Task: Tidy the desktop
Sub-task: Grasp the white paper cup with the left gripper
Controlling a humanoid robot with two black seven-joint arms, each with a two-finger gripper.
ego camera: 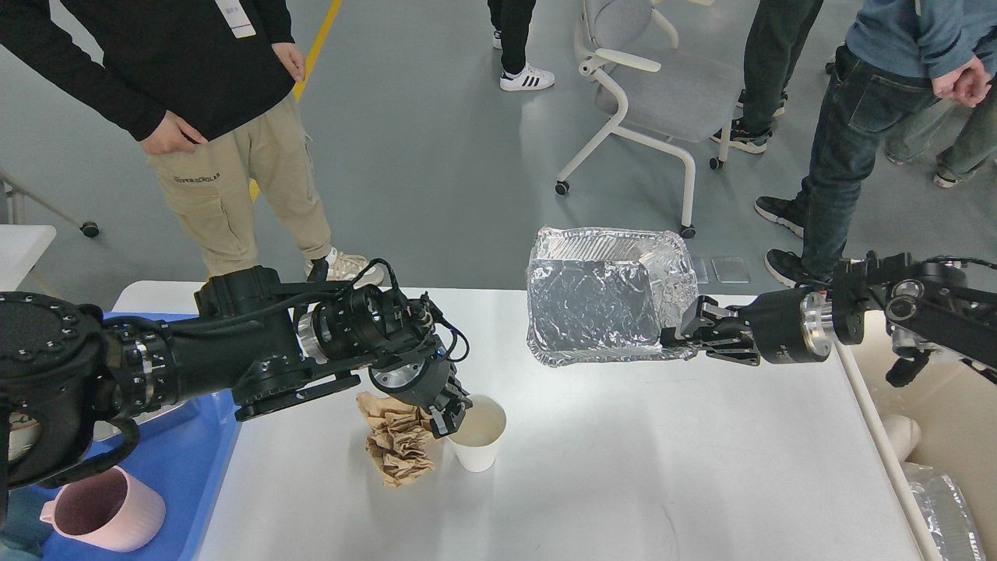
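Head view: "SUPERSCHOLAR" on khaki trousers.

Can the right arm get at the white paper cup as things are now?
Probably not yet: the right claw is shut on the foil tray, and the left claw is already at the white paper cup.

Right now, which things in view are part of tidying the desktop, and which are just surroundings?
Part of the job:
- desktop
- foil tray, held by the right pincer
- white paper cup, at the left pincer
- crumpled brown paper
- blue tray holding a pink mug
- cream bin

Just surroundings:
- office chair
- people standing around
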